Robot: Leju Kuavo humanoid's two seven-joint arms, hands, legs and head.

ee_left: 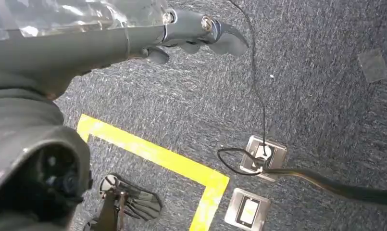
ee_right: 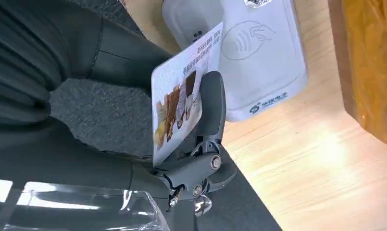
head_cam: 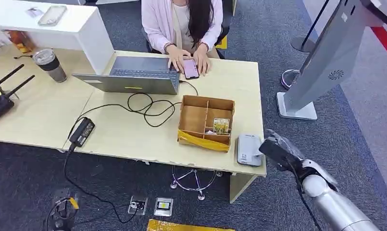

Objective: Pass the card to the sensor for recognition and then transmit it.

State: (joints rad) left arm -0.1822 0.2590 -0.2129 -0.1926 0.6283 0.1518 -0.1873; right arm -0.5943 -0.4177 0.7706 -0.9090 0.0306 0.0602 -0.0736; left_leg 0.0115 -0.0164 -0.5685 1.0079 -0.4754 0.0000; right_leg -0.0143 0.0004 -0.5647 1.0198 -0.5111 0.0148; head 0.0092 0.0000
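The right hand [ee_right: 201, 144] pinches the card [ee_right: 181, 103] between the thick thumb and the darker fingers [ee_right: 211, 103], its printed face showing. The grip sits low on the card, which leaves the free end bare; this reads as a hold chosen so that the bare end can be presented to the sensor [ee_right: 258, 53]. In the head view the right hand [head_cam: 280, 149] stands just beside the desk's near right corner, at about three o'clock from the grey sensor [head_cam: 249, 149], which lies flat on the desk [head_cam: 133, 134]. The card's free end overlaps the reader's marked face in the wrist view, but whether it touches cannot be told.

At about ten o'clock from the sensor stands the divided cardboard box [head_cam: 206, 121], with another printed card [head_cam: 221, 126] in a near compartment, so that the stock lies close to the reader. At twelve o'clock beyond it a person [head_cam: 181, 24] sits at a laptop [head_cam: 133, 74] with a phone [head_cam: 190, 68], presumably placed to receive the card.

The left hand [ee_left: 201, 33] hangs over the carpet, fingers curled and holding nothing.
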